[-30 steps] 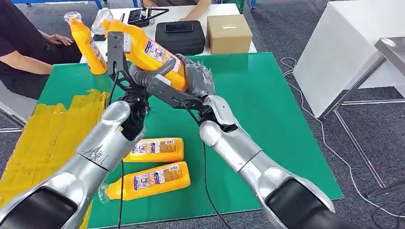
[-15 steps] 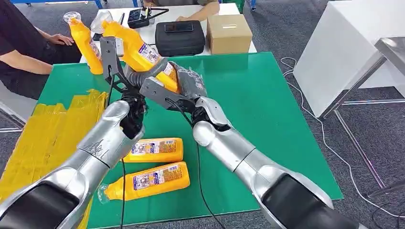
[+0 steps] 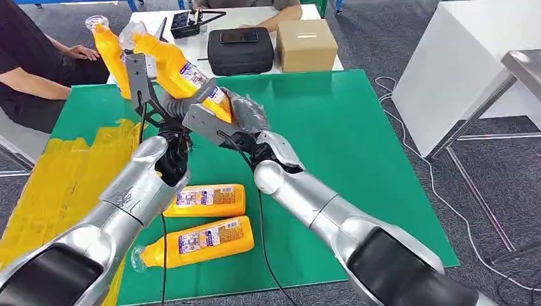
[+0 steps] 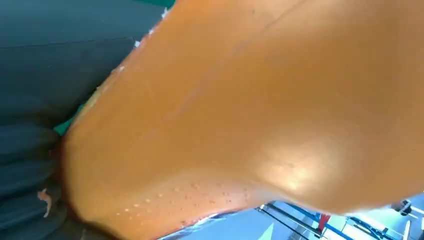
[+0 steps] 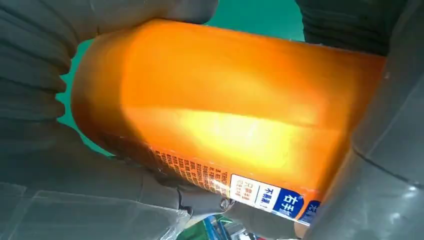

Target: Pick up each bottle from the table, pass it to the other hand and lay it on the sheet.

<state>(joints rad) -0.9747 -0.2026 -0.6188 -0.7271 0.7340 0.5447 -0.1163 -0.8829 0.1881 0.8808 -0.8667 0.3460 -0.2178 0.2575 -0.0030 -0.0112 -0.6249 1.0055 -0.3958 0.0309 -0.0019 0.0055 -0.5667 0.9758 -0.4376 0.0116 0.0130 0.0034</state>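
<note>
An orange bottle (image 3: 175,67) with a blue-and-white label hangs tilted above the green table (image 3: 357,153), cap up and to the far left. My right hand (image 3: 245,111) grips its base end, and my left hand (image 3: 185,102) wraps its middle. It looms close in the left wrist view as the bottle (image 4: 250,110). The right wrist view has the bottle (image 5: 225,110) with my right hand (image 5: 50,100) around it. Two more bottles lie flat near the front: one (image 3: 207,199) and another (image 3: 201,240). A further bottle (image 3: 115,57) stands at the far left. The yellow sheet (image 3: 57,185) covers the table's left side.
A person's arm (image 3: 38,73) rests at the far left edge. Behind the green table, a white table holds a black case (image 3: 241,50) and a cardboard box (image 3: 306,44). A white cabinet (image 3: 459,57) and cables on the floor are to the right.
Both hands have carried the held bottle to the left and a little lower. The bottles on the table have not moved.
</note>
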